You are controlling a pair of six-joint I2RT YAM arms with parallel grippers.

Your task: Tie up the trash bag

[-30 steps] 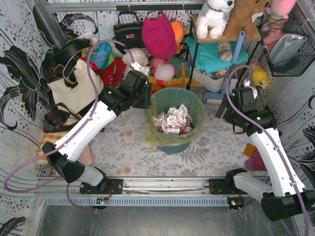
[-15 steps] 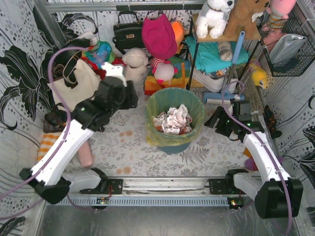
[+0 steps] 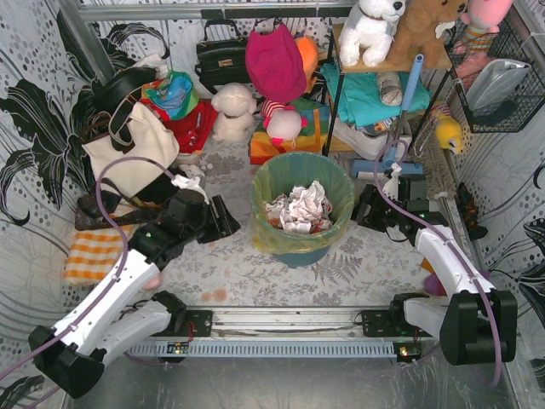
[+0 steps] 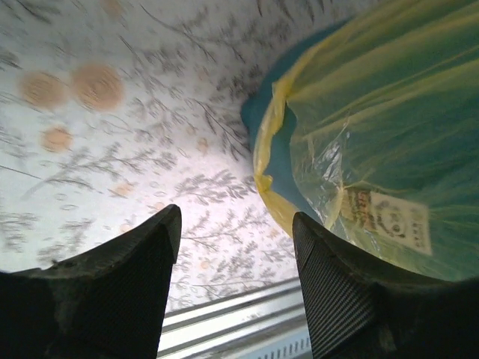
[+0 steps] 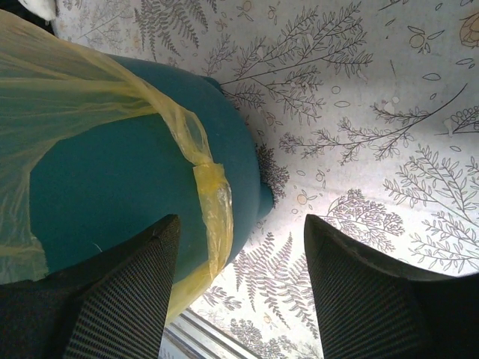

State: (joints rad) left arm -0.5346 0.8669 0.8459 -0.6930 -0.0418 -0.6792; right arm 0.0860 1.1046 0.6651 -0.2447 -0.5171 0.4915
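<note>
The trash bag (image 3: 266, 237) is thin yellow-green plastic lining a teal bin (image 3: 298, 254) at the middle of the floor, folded down over the rim, with crumpled white paper (image 3: 300, 207) inside. My left gripper (image 3: 228, 223) hovers just left of the bin, open and empty. In the left wrist view the gripper (image 4: 236, 217) frames bare floor, with the bag (image 4: 374, 112) up and to the right. My right gripper (image 3: 362, 209) is close to the bin's right side, open and empty. In the right wrist view the gripper (image 5: 242, 221) faces a twisted strip of bag (image 5: 213, 194) on the bin wall (image 5: 112, 187).
A cream tote bag (image 3: 128, 153) and an orange striped cloth (image 3: 92, 256) lie at the left. Plush toys, a black handbag (image 3: 223, 53) and a shelf (image 3: 375, 94) crowd the back. A metal rail (image 3: 281, 319) runs along the near edge.
My left arm swung down from the bin's upper-left rim to above the floor beside the bin, its jaws spreading wider. My right arm dropped and moved in toward the bin's right side.
</note>
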